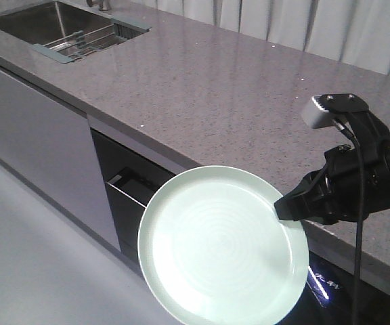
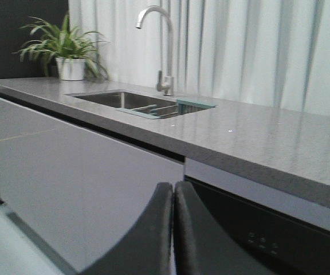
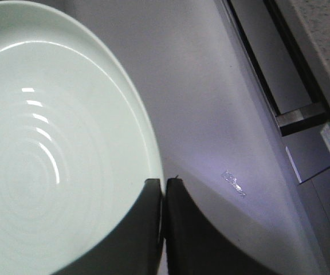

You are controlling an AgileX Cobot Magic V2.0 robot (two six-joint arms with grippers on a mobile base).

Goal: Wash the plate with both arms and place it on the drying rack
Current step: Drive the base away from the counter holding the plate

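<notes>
As the front view shows, the right gripper [image 1: 282,208] pinches the rim of the plate [image 1: 215,250], glossy pale mint-green with faint rings, tilted in front of the counter [image 1: 215,88] edge. From the left wrist, the left gripper [image 2: 172,223] is pressed together, empty. From the right wrist, both fingers [image 3: 193,240] clamp the plate's shallow raised rim.

The front view looks down across the grey speckled stone tabletop [image 1: 235,88], with the steel sink basin [image 1: 46,27] far at upper left. The left wrist view sits lower, near the tabletop's edge, facing the same sink. The right wrist view points floorward below the tabletop, close against the round pale mint-green plate [image 3: 50,149], shared with the front view.
</notes>
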